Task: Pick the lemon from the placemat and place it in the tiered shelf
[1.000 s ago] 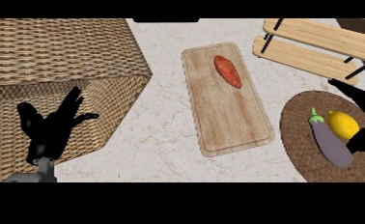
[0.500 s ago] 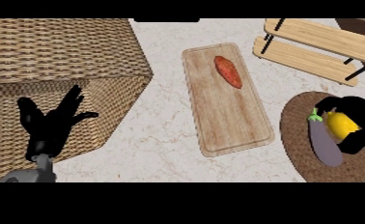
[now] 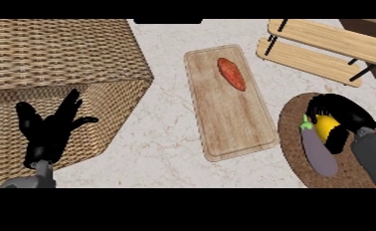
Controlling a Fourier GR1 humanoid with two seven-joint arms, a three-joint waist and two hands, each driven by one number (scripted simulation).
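The lemon [image 3: 324,127] lies on the round brown placemat [image 3: 294,120], at the right side of the counter. The right hand [image 3: 339,120] is on top of it, and its black fingers curl around the lemon from above and from the right, so only a part of the yellow skin shows. The lemon is not lifted in a way that I can see; it sits on the mat. Just beside the lemon, to its left and below, a purple eggplant [image 3: 318,150] with a green stem lies on the same placemat, touching or almost touching the lemon.

Above the placemat, toward the far right corner of the counter, stands the tiered shelf [image 3: 316,51] with light wooden boards and thin black legs. It is well apart from the lemon.

To the left of the placemat a wooden cutting board [image 3: 228,120] lies on the marble counter [image 3: 165,130], and an orange-red sweet potato [image 3: 231,73] rests on its far part.

Further left of the cutting board there is a big woven basket [image 3: 70,60]. In front of its wall the left hand [image 3: 47,133] rests, released, fingers spread and pointing up, holding nothing.
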